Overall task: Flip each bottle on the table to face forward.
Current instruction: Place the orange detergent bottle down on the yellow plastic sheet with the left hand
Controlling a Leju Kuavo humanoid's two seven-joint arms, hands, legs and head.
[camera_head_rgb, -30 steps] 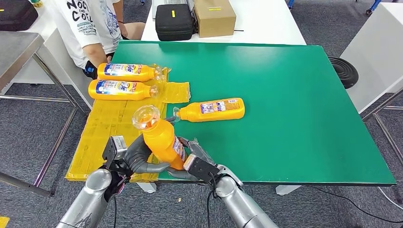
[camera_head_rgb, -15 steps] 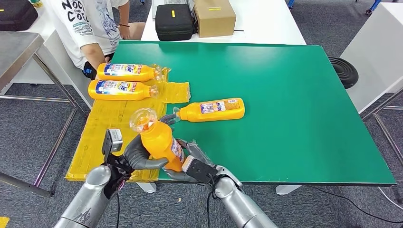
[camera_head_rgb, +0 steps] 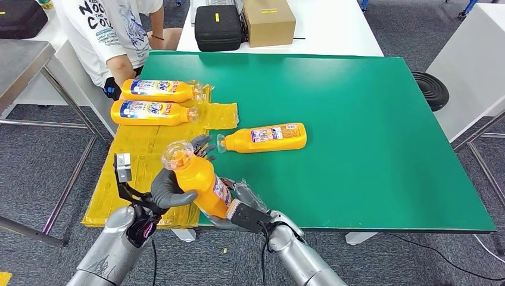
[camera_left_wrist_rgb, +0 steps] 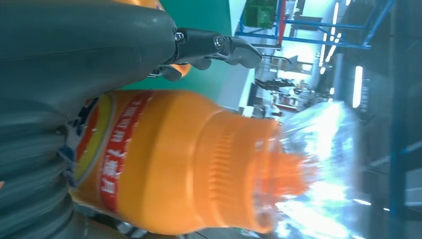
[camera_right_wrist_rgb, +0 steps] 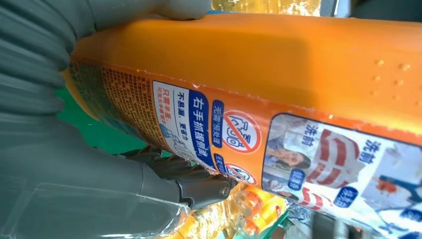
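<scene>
- Green table (camera_head_rgb: pixel 369 137) carries the work; a yellow sheet (camera_head_rgb: pixel 134 161) covers its near-left part
- Two bottles (camera_head_rgb: pixel 156 90) lie far left on the sheet with blue front labels up, seemingly done; a third bottle (camera_head_rgb: pixel 265 137) lies mid-table on the green, small-print label up, likely awaiting its flip
- The held bottle (camera_head_rgb: pixel 199 179) stands tilted over the near edge, clear cap (camera_head_rgb: pixel 177 154) up; the left hand (camera_head_rgb: pixel 170 189) is open beside its upper body, the right hand (camera_head_rgb: pixel 238 208) wraps its base
- Step in hand, I judge: mid-flip; next it needs rotating so the front label faces up, then laying beside the two
</scene>
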